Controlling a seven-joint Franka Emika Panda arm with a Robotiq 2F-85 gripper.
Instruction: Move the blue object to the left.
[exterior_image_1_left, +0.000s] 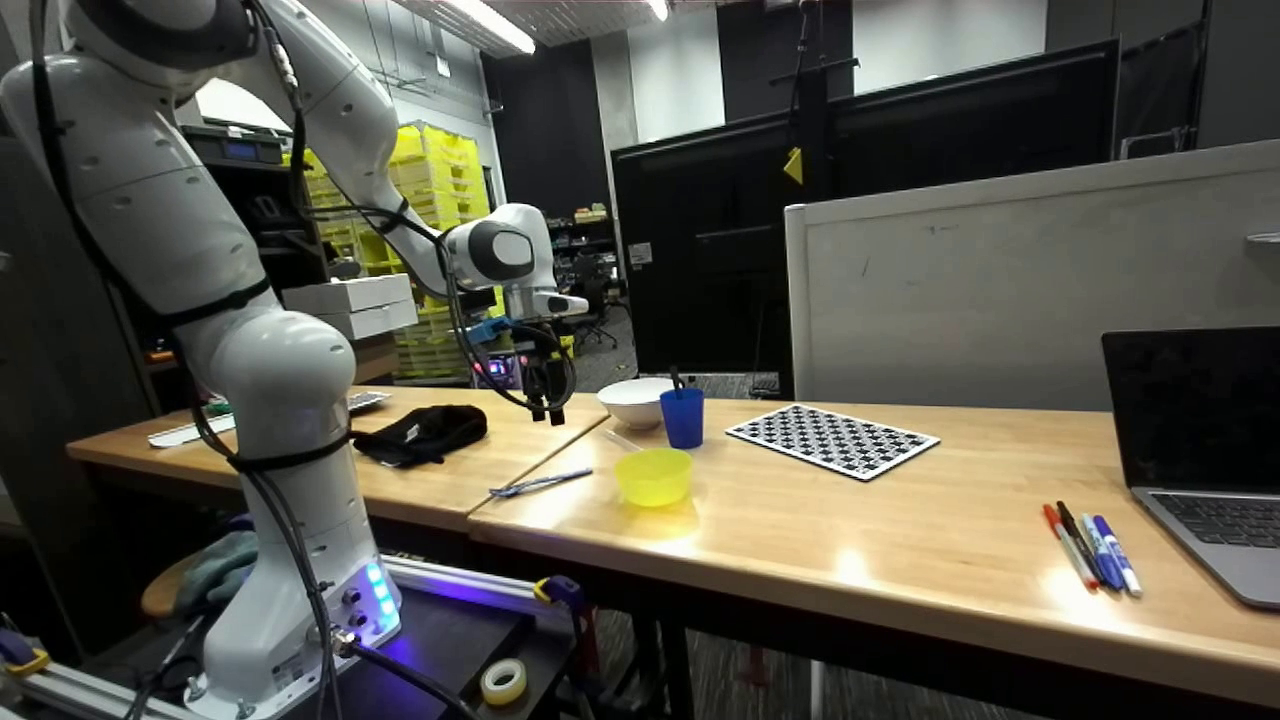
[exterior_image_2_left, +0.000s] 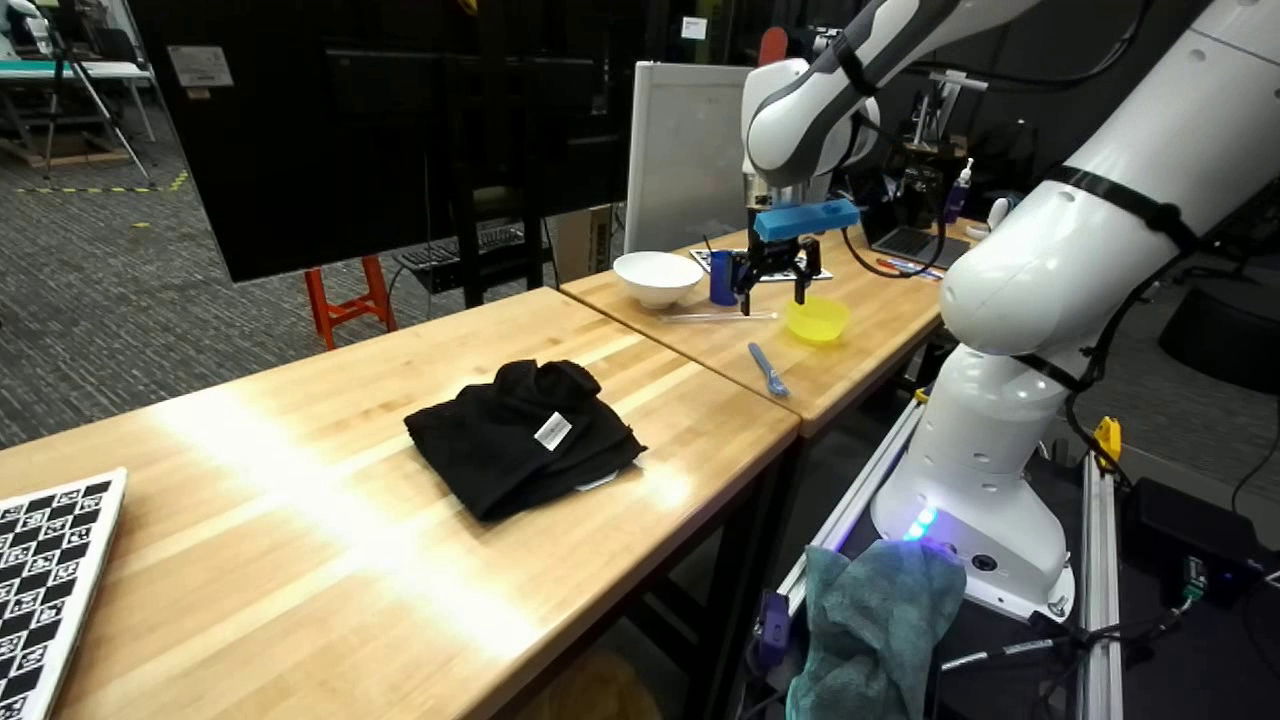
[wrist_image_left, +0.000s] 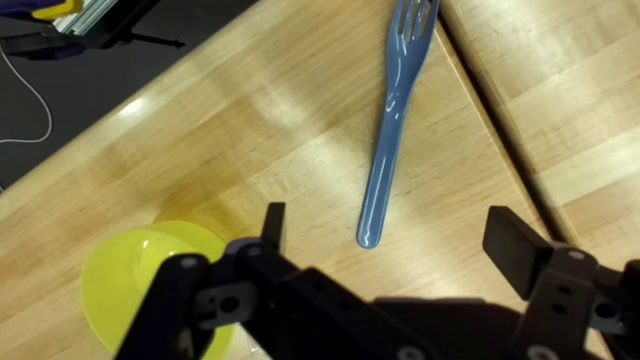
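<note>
Two blue things are in view. A blue-grey fork (wrist_image_left: 392, 130) lies flat on the table in the wrist view, tines toward the top. It also shows in both exterior views (exterior_image_1_left: 540, 483) (exterior_image_2_left: 767, 369). A blue cup (exterior_image_1_left: 683, 420) stands upright with a dark item in it, also in an exterior view (exterior_image_2_left: 722, 280). My gripper (wrist_image_left: 385, 219) is open and empty above the table. The end of the fork's handle appears between its fingertips in the wrist view, with no contact visible. The gripper shows in both exterior views (exterior_image_1_left: 547, 415) (exterior_image_2_left: 772, 300), pointing down.
A yellow bowl (wrist_image_left: 115, 285) sits beside the fork. A white bowl (exterior_image_1_left: 635, 405) and a thin clear item (exterior_image_2_left: 718, 317) are near the cup. A patterned board (exterior_image_1_left: 835, 440), several markers (exterior_image_1_left: 1090, 550), a laptop (exterior_image_1_left: 1190, 420) and a black cloth (exterior_image_2_left: 525, 440) lie farther off. A table seam (wrist_image_left: 505, 135) runs near the fork.
</note>
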